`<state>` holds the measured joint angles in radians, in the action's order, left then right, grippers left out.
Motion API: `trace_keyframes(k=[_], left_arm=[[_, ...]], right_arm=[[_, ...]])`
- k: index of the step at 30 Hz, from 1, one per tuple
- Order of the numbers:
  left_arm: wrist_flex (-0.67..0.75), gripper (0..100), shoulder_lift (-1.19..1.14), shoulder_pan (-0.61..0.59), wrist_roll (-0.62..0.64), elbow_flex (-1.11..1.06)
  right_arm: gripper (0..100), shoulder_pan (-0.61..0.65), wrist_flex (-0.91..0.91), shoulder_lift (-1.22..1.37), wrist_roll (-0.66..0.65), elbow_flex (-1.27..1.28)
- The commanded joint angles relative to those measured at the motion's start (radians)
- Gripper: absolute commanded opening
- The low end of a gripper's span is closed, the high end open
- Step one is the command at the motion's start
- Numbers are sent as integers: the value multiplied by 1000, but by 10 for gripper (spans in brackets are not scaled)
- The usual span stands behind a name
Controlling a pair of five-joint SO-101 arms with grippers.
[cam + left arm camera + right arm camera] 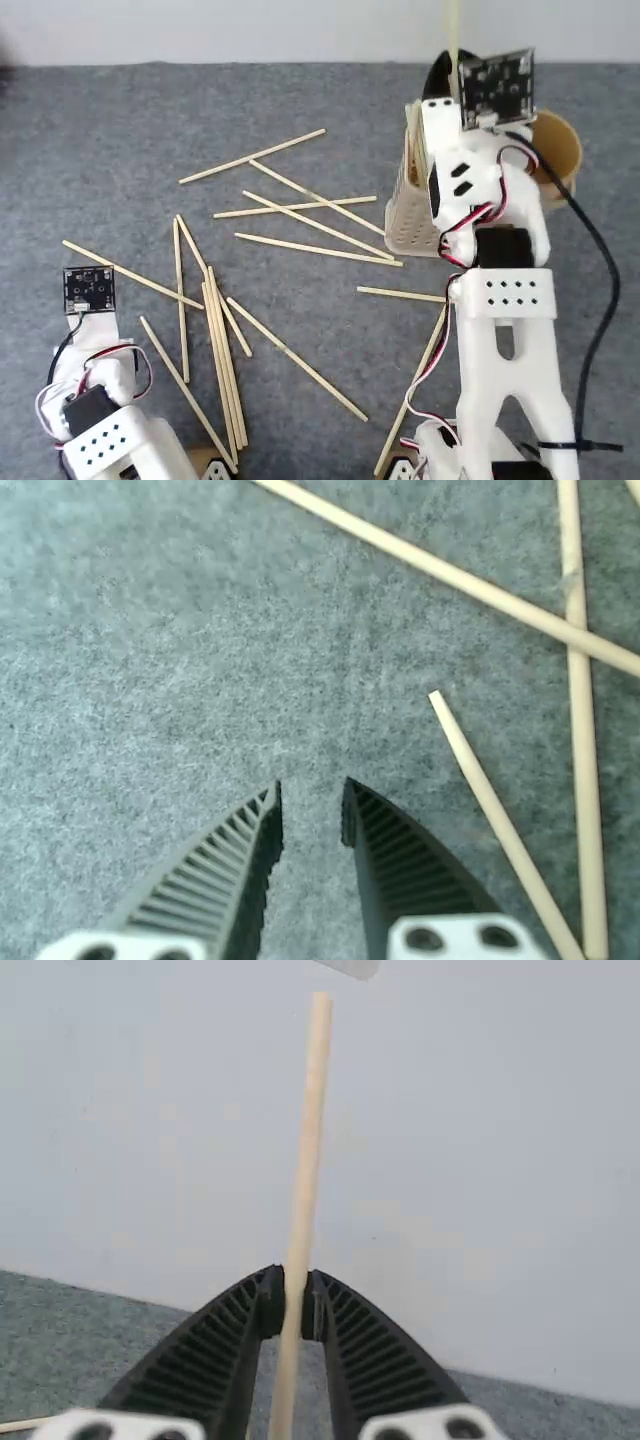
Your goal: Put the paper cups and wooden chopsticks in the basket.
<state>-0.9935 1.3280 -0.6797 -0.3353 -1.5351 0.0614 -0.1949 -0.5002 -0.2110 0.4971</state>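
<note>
My right gripper (293,1295) is shut on a wooden chopstick (308,1130) that stands upright against the pale wall. From above, this chopstick (452,32) rises over the far rim of the beige slatted basket (405,215), with the right gripper (443,82) just above that rim. Several chopsticks stand inside the basket. A brown paper cup (558,150) sits right of the basket, partly behind the arm. My left gripper (311,798) hovers open over bare grey carpet at the front left, nothing between its fingers. A loose chopstick (500,820) lies beside it.
Many loose chopsticks (300,205) are scattered over the middle of the grey carpet, with a bundle (222,360) near the front. The left arm's camera board (90,289) sits at the front left. Two crossing sticks (575,640) lie beyond the left gripper.
</note>
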Motion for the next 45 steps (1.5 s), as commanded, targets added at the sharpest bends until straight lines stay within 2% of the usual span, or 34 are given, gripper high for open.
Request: trace_keyframes(k=[1,5,7,20,24,28,36,39,45], left_arm=[[20,95,12,9,-5,10],[20,95,12,9,-5,10],[20,95,12,9,-5,10],[20,95,12,9,-5,8],[20,95,12,9,-5,8],[21,95,12,9,-5,8],[21,95,12,35,-5,7],[21,95,12,35,-5,7],[20,95,12,35,-5,7]], right_arm=[[16,-15,31,-30,-2,29],[138,-12,-16,-42,-2,14],[167,-10,-16,-56,9,8],[97,-13,-21,-85,46,6],[120,2,-170,-125,49,-17],[126,84,-446,-196,49,-49],[126,335,-900,-245,48,-48],[127,433,-981,-236,49,-18],[127,618,-992,-127,58,95]])
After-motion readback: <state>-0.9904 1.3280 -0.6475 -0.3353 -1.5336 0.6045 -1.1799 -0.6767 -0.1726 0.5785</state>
